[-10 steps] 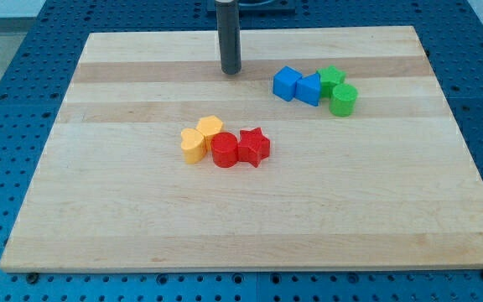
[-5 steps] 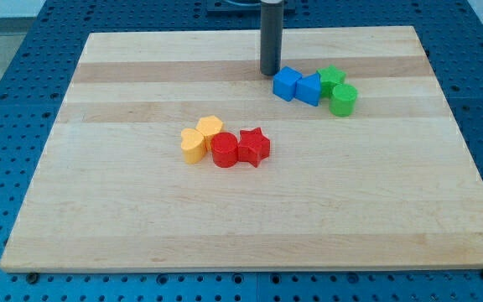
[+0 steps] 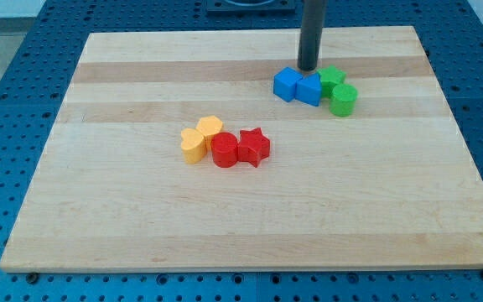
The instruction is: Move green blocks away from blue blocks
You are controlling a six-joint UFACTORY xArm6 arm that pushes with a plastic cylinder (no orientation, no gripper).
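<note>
Green blocks [image 3: 337, 91] sit at desk [image 3: 141, 218] top-right, touching blue blocks [image 3: 298, 85] on their right side. No fingers on rig; tip [image 3: 309, 68] just above the blue/green seam. Best to wedge down btwn blue & green, then sweep greens rightward w/o dragging blues.

I am seeing bright, even overhead light falling on the wooden board [image 3: 250, 210], the blocks casting only soft, short shadows, everything staying sharp, without glare or edge distortion
</note>
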